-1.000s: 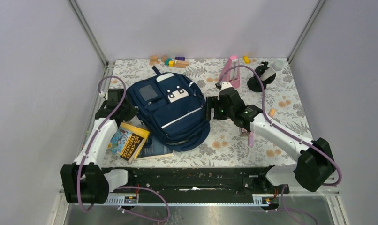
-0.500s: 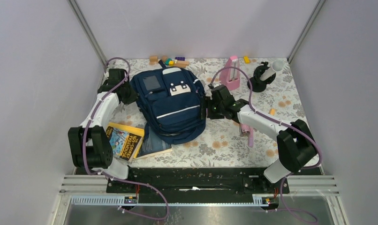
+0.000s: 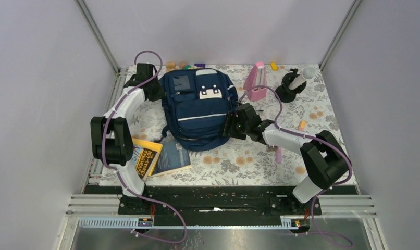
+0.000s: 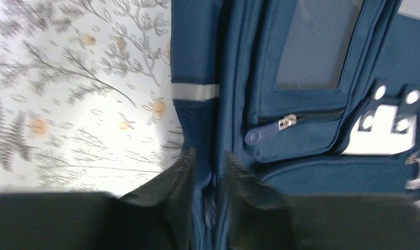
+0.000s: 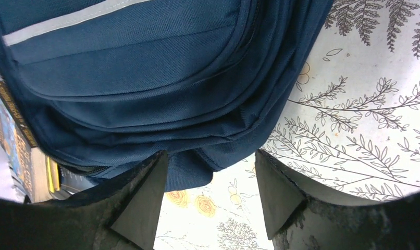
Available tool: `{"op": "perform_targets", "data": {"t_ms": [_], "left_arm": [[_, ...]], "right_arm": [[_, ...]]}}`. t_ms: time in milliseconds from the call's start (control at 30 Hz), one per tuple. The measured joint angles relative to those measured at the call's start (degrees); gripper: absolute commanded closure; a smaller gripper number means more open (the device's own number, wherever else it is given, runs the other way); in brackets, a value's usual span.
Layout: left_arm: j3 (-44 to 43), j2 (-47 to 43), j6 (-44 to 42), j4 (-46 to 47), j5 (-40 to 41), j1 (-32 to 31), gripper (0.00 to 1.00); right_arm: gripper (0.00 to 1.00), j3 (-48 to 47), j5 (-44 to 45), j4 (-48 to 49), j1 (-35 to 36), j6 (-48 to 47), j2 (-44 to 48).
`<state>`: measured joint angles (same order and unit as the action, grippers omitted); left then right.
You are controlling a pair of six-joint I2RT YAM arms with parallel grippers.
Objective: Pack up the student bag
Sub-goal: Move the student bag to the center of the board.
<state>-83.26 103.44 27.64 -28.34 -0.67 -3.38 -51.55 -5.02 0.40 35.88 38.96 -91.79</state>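
Left wrist: student bag [image 4: 239,78] side fabric between the close-set jaws

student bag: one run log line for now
student bag: lying front up | left jaws: opening at its left edge | right jaws: open astride its right edge | books: outside bag

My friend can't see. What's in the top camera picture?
A navy bag lies flat on a flowery table, with the left arm at its left side and the right arm at its right. Two books lie by its near left corner.
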Motion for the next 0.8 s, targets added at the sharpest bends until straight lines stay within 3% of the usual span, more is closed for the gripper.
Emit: {"op": "perform_targets", "data": {"t_ms": [33, 67, 100, 133, 300, 400, 600, 800], "left_arm": [[-0.31, 0.17, -0.33, 0.24, -0.02, -0.15, 0.34], [-0.39, 0.13, -1.03, 0.26, -0.04, -0.22, 0.25], [-0.50, -0.15, -1.18, 0.24, -0.07, -0.26, 0.07], [-0.61, -0.59, -1.49, 0.22, 0.00, -0.33, 0.03], [-0.50, -6.78, -3.87, -2.01, 3.48, -1.46, 0.01], [1.90, -15.43, -4.96, -2.23, 4.83, -3.15, 0.01], [14.34, -34.51, -5.99, -2.36, 4.81, -4.37, 0.01], [30.75, -43.87, -5.92, -5.77, 5.20, -3.89, 0.01]], "right_arm": [[0.33, 0.48, 0.07, 0.85, 0.00, 0.83, 0.00], [0.33, 0.74, 0.22, 1.46, 0.00, 1.40, 0.00], [0.34, 1.01, 0.72, 2.36, 0.00, 2.08, 0.00], [0.34, 1.25, 1.11, 3.19, 0.00, 2.58, 0.00], [0.34, 1.99, 2.73, 6.32, -0.04, 4.61, 0.00], [0.35, 2.05, 3.54, 7.21, -0.04, 5.46, -0.07], [0.34, 2.05, 4.11, 8.31, -0.04, 6.43, -1.77], [0.38, 2.05, 4.37, 9.40, -0.04, 6.82, -4.26]]}}
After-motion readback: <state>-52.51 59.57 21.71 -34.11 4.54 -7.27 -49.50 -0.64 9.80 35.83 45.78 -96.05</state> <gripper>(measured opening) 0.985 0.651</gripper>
